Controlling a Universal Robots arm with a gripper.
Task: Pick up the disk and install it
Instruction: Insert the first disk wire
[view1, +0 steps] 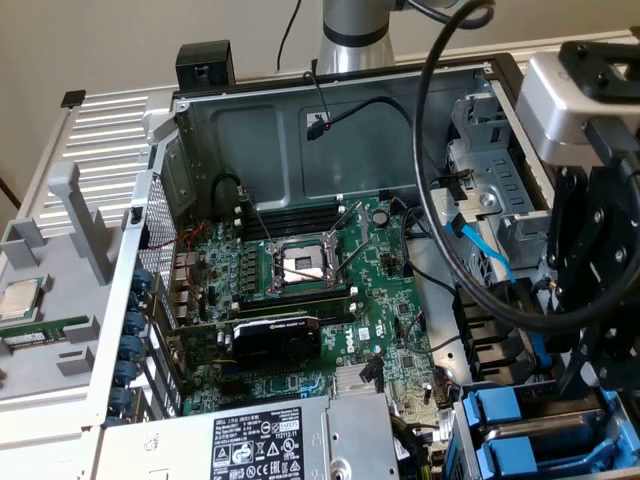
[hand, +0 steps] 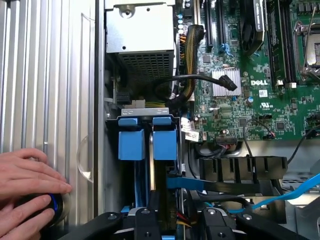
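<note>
Right now the arm (view1: 355, 35) is rising as a silver column behind the open computer case (view1: 250, 130), and its black cables are looping forward over the case's interior. At the exterior view's right, the hand (view1: 592, 385) is hanging with its dark linkages pointing straight down, just above the drive bay (view1: 470, 440) in the case's near corner.

From the wrist view, the hand (hand: 152, 216) is aiming squarely at that bay (hand: 148, 118), and its two black fingers (hand: 142, 220) are standing partway together. They are not holding the disk (hand: 151, 170), which is showing edge-on as a thin silver slab with bits of blue carrier beside it. The disk is lying in the bay. Its far end is sitting between two blue tabs (hand: 132, 142) at the bay's mouth. How far it is seated I cannot tell.

Beside the bay, the green motherboard (view1: 330, 300) is lying flat inside the case, and the grey power-supply box (view1: 260, 440) is sitting at the case's near edge. Outside the case wall, a person's hands (hand: 30, 185) are resting on a ribbed metal surface (hand: 45, 75) and covering a round black knob (hand: 52, 205) with a blue ring.
</note>
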